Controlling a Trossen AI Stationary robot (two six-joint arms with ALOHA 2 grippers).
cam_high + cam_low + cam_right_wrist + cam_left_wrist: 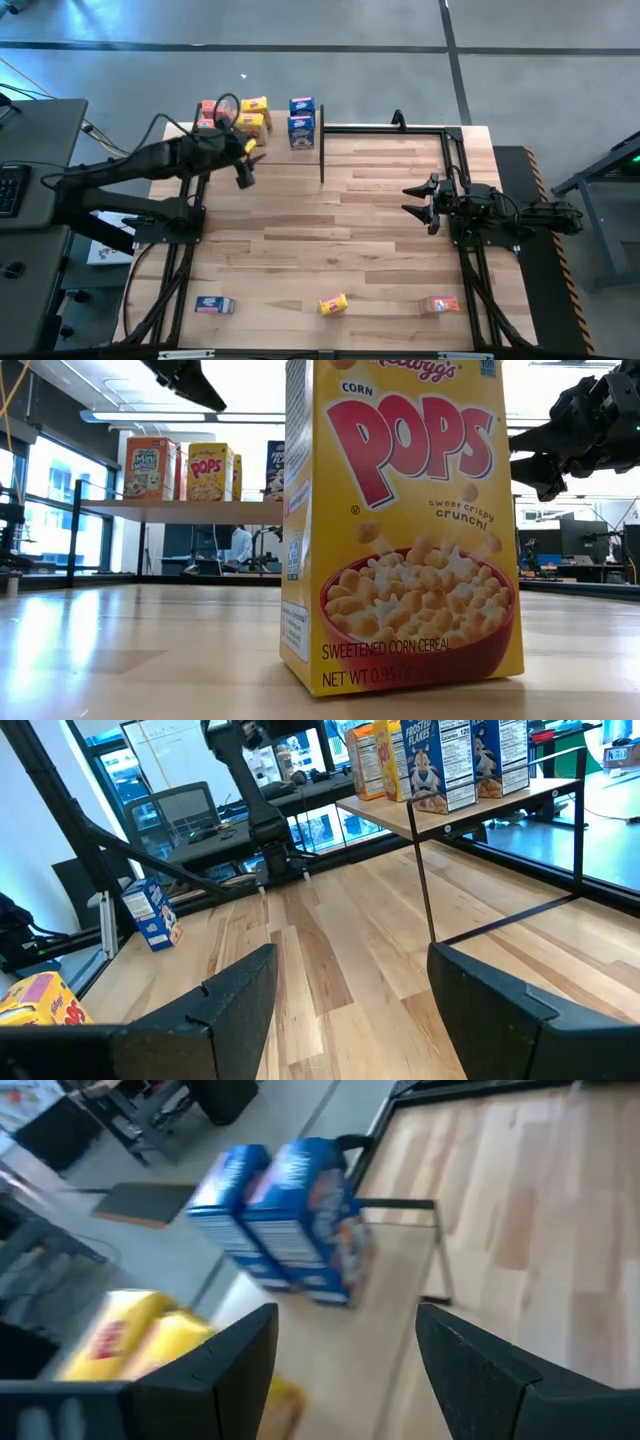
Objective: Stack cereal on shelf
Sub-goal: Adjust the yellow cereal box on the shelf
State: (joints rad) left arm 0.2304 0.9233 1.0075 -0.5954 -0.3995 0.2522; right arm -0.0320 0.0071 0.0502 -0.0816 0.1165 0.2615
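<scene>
Left end effector (247, 165) hovers beside the shelf (330, 140), fingers apart (nothing held); right end effector (420, 200) waits, likewise apart.

A glossy printed cardboard is shown on the yellow cereal box (400, 530). The plank-patterned light-wood tabletop (340, 240) is finished smooth, with a soft sheen. Thin matt black metal frames the light-wood shelf (470, 800).

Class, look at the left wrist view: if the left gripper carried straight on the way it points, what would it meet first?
Probably the pair of blue cereal boxes on the shelf; the left gripper stands open and empty, though depth is uncertain.
</scene>
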